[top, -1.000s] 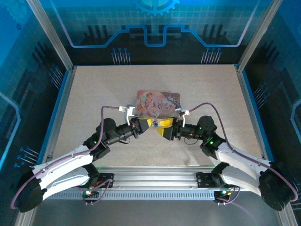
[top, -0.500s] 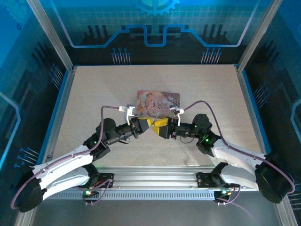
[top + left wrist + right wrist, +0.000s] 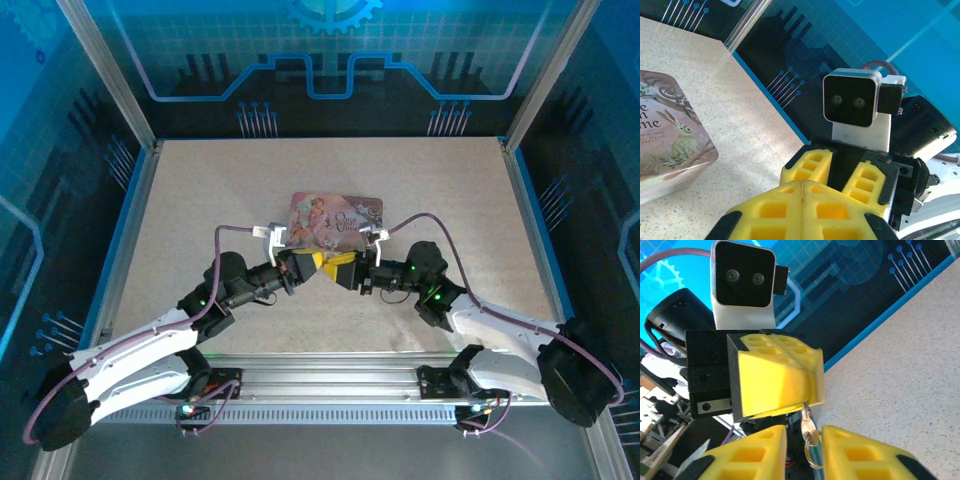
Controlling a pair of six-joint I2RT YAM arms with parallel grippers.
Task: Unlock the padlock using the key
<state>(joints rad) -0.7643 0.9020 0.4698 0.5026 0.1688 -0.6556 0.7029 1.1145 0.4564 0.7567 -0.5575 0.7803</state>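
Where yellow foam left jaws meet, thin metal key [image 3: 808,428] hangs.

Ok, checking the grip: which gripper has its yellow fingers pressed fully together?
The left gripper: its fingers meet, a small metal piece hanging from their tips. The right gripper's fingers stand apart.

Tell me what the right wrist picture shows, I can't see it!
The left end effector, yellow and shut, pinches a small metal piece with a ring, which hangs inside the open right end effector. Behind are a speckled table and a blue wall.
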